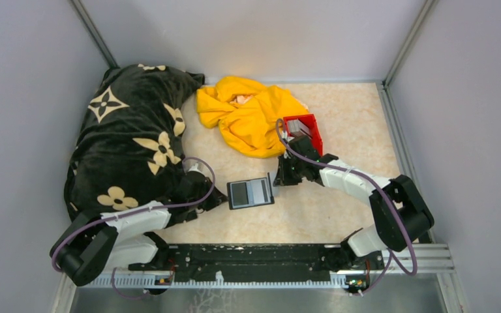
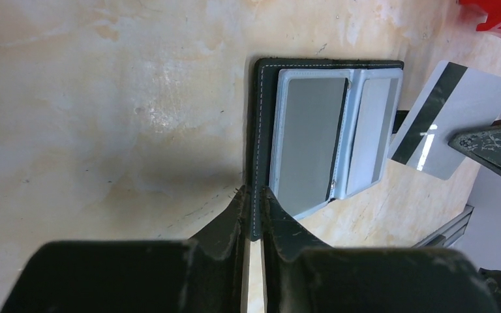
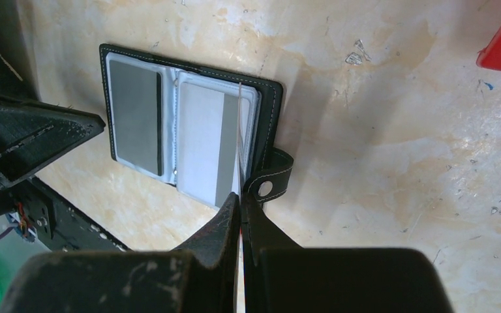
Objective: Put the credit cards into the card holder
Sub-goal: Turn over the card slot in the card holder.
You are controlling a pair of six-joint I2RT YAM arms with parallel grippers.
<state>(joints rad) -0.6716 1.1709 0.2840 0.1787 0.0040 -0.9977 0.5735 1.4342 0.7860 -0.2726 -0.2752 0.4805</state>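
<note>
Left pincer (image 2: pixel 253 225): closed on the near edge of card holder (image 2: pixel 329 134), which lies spread open on table (image 2: pixel 104 130). Right pincer (image 3: pixel 240 208): closed on one credit card (image 2: pixel 455 114), held just beside holder's far side. Card likely light, stiff and slick; grip at long edge. Markings: black stripe only, no legible writing.
</note>
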